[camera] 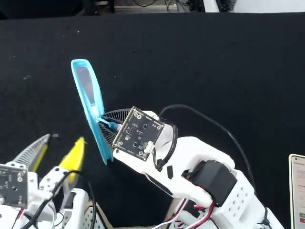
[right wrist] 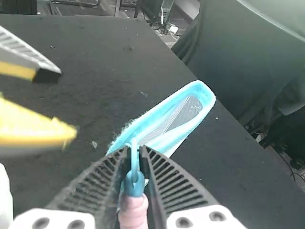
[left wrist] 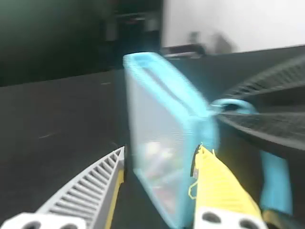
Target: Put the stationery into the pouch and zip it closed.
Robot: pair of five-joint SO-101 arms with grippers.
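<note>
Above the black table (camera: 214,62) the blue pouch (camera: 88,100) is held on edge, long axis running away from the right gripper (right wrist: 134,151), clamped on its blue tab (right wrist: 134,167) at the near end; the left gripper (camera: 65,139) hovers spread beside its flank.

Blue pouch (camera: 88,102) was held on edge above black desk (camera: 214,62). Right hand (camera: 110,128) clamped the pouch's near end. Left hand (camera: 65,139) sat low left, fingers spread, its yellow finger just beside the pouch, not touching. Phone or tablet lay at right edge.
</note>
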